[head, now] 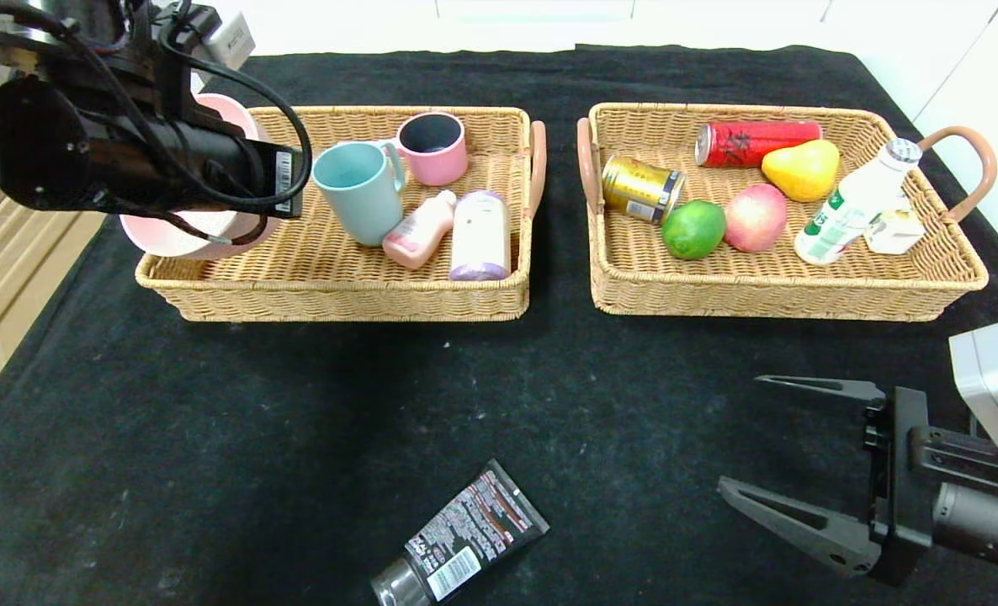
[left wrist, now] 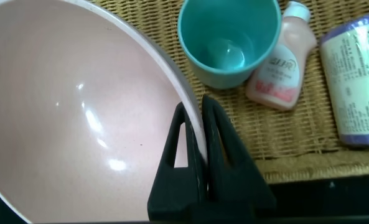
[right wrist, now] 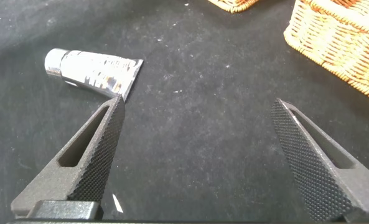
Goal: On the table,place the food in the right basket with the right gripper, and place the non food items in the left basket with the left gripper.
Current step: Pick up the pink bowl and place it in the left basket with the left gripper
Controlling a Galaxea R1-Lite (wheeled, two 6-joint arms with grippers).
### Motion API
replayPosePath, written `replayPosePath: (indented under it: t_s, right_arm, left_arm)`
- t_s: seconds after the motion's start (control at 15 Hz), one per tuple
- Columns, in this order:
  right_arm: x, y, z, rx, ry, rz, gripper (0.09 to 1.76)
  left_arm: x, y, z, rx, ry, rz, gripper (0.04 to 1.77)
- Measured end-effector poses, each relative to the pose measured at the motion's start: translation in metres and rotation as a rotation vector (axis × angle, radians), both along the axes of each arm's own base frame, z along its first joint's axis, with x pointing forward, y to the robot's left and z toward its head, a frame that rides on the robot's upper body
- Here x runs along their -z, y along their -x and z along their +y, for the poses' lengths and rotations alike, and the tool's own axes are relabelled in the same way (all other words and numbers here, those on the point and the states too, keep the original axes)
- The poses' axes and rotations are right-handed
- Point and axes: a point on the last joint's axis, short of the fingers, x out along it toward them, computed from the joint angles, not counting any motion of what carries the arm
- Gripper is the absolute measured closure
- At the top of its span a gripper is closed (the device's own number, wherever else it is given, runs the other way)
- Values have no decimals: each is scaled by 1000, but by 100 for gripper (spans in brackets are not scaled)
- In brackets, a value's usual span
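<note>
The right pincer (head: 747, 438) hovers low over the near right part of the black-clothed surface (head: 297, 438), its two tapering fingers spread wide and holding nothing. To its left, at the near edge, the black squeeze tube (head: 464, 537) lies flat on the cloth, grey cap toward the robot, apart from both baskets. Farther back, two tan wicker baskets sit side by side with a gap between them.

In the right basket (head: 785, 290), the green lime (head: 693, 229) and the pink-red peach (head: 755, 217) lie touching near the front wall; just right of them the small white bottle (head: 854, 204) with green label leans with its cap toward the far corner, beside a small white carton (head: 893, 231). Behind are a gold can (head: 641, 188) on its side, a red can (head: 756, 141) lying flat and a yellow pear (head: 801, 169).

In the left basket (head: 339, 295) lie the pale pink bottle (head: 419, 229) and a white-and-lilac bottle (head: 480, 235), with a teal mug (head: 358, 191) and a pink cup (head: 432, 146) upright behind them.

At that basket's left end, the left pincer (left wrist: 194, 115) is clamped tight on the rim of the large pink bowl (head: 181, 237), one finger inside, one outside; the bowl hangs over the basket's left edge, largely hidden by the arm in the head view.
</note>
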Motion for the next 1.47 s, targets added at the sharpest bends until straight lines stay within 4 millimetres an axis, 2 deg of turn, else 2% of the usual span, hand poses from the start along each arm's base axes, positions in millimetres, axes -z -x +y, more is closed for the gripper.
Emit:
replayPosePath:
  t_s: [0.2, 0.53, 0.8, 1.0, 1.27, 1.47]
  right_arm:
    - [0, -1, 0, 1, 2, 2, 14]
    - [0, -3, 1, 5, 1, 3, 14]
    - [0, -3, 1, 5, 1, 2, 14]
    - [0, -3, 1, 3, 2, 2, 14]
    - [1, -3, 1, 4, 3, 2, 14]
    - [0, -2, 0, 3, 1, -2, 14]
  left_arm:
    - [6, -14, -2, 8, 6, -3, 164]
    - [7, -23, -5, 14, 13, -6, 164]
    - [11, -29, -7, 11, 17, -12, 103]
    - [16, -30, -8, 13, 13, 6, 73]
    - [20, -23, -9, 18, 1, 28, 48]
    - [27, -6, -14, 54, -13, 62, 36]
